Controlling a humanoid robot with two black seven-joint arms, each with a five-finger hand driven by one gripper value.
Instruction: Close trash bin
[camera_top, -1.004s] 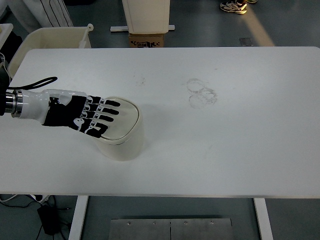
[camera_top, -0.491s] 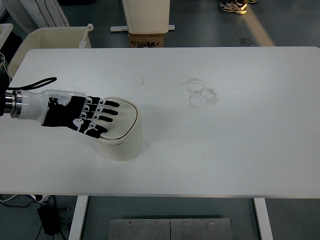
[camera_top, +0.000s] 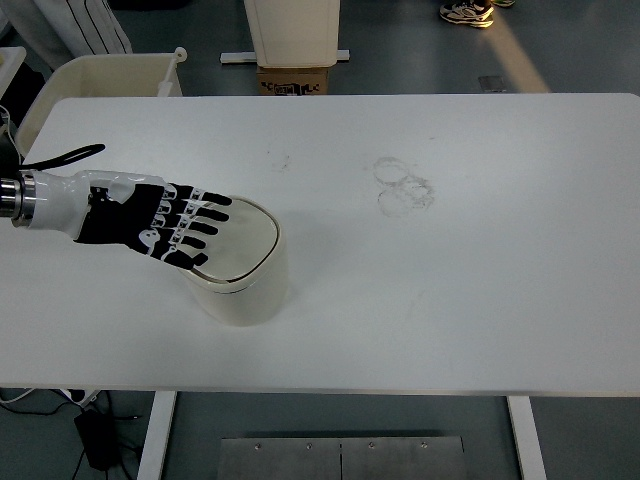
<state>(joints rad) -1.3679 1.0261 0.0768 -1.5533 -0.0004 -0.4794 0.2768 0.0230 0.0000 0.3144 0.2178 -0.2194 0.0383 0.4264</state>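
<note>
I count one trash bin, one table, one robot hand, one cardboard box, one shoe.

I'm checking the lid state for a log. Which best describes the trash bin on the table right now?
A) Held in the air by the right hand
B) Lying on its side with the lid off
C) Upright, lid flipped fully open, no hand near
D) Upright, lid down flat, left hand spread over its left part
D: the trash bin stands upright with its lid flat, and the left hand lies spread over its left part.
</note>
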